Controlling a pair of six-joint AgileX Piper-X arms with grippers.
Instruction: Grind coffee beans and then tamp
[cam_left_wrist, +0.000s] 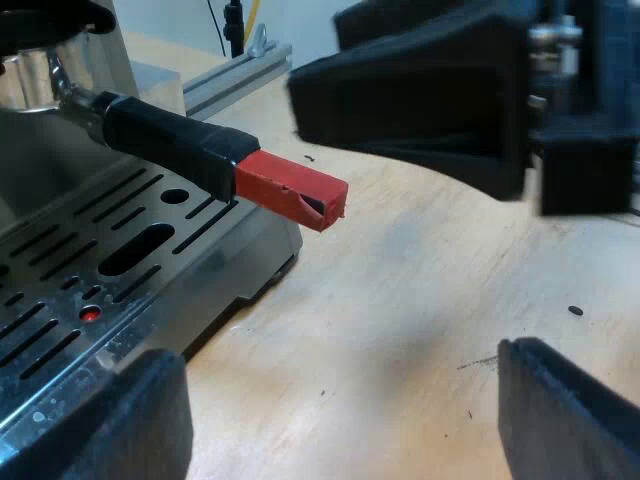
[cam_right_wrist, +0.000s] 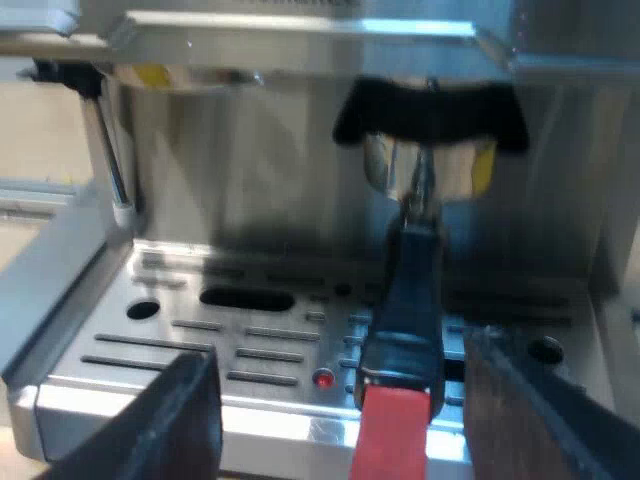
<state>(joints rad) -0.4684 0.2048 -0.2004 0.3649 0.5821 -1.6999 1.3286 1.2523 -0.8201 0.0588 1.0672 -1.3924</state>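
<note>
holder (cam_right_wrist: 420, 165) locked in machine (cam_right_wrist: 250, 200) front; handle (cam_right_wrist: 410, 290) out over the drip tray (cam_left_wrist: 100, 250) | our right claw (cam_right_wrist: 338, 390) wide; red end (cam_right_wrist: 390, 440) sits just below it, not gripped | our left claw (cam_left_wrist: 335, 385) wide over the table (cam_left_wrist: 420, 300), near the red end

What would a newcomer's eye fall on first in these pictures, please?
The holder's dark handle with its red end juts from the front of the espresso machine, over the slotted drip tray. The right gripper stands open just above the red end; the left gripper hangs open over the wooden table.
</note>
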